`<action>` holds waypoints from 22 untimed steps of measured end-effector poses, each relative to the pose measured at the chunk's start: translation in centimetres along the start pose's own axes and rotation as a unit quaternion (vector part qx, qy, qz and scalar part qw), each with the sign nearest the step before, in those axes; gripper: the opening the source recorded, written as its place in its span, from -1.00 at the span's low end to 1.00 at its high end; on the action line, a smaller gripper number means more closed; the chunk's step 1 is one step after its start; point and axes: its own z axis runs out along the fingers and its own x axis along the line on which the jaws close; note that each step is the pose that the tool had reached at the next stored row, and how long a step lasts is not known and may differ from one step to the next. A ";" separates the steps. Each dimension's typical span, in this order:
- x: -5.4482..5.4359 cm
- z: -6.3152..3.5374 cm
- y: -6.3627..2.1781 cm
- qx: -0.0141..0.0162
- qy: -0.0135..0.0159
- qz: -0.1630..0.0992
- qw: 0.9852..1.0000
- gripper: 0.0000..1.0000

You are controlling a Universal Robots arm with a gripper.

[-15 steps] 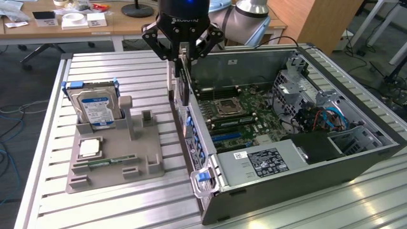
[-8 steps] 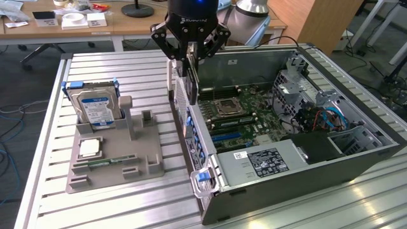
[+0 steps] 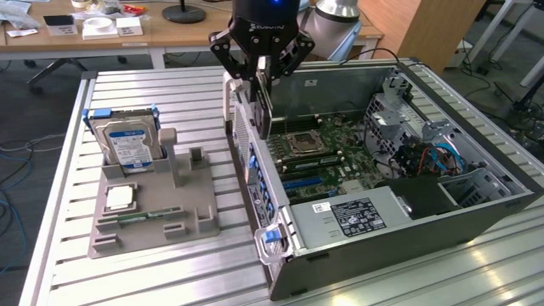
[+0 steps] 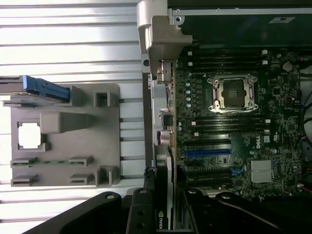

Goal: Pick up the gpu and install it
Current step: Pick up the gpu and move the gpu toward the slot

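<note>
At upper centre of the exterior view, the gripper point(image 3: 262, 67) clamps the gpu point(image 3: 262, 108), a thin dark card hanging upright over the open computer case point(image 3: 408, 210). The wrist view shows it edge-on beside the motherboard point(image 4: 234, 122).

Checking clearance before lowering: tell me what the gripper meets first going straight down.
The gpu in the gripper leads and likely meets the case's rear wall, or the motherboard just inside; depth unclear.
</note>
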 end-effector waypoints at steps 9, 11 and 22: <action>-1.2 0.03 0.07 0.000 0.000 0.000 1.000 -0.47; -1.5 0.04 0.09 0.000 0.000 0.000 1.000 -0.47; -3.5 0.09 0.21 0.000 0.000 0.000 1.000 -0.47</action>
